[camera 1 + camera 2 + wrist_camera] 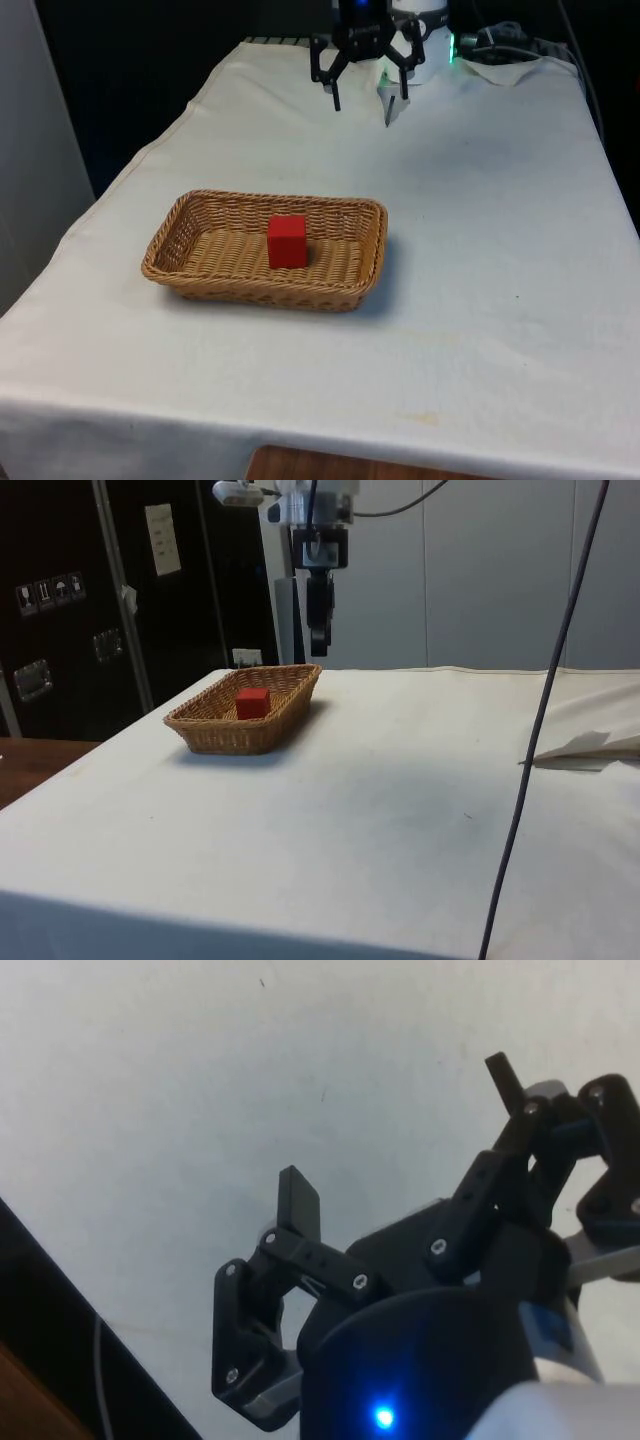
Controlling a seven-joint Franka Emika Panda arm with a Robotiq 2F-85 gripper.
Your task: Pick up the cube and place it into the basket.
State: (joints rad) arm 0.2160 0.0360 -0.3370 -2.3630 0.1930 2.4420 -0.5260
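The cube (287, 241) sits in the basket (170, 232), its base hidden, and the gripper (364, 102) hangs spread, empty.

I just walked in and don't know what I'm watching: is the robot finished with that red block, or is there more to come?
It looks finished. The red cube sits inside the basket on the table. The gripper is open, holds nothing, and hangs in the air beyond the basket. Nothing seems left to do.
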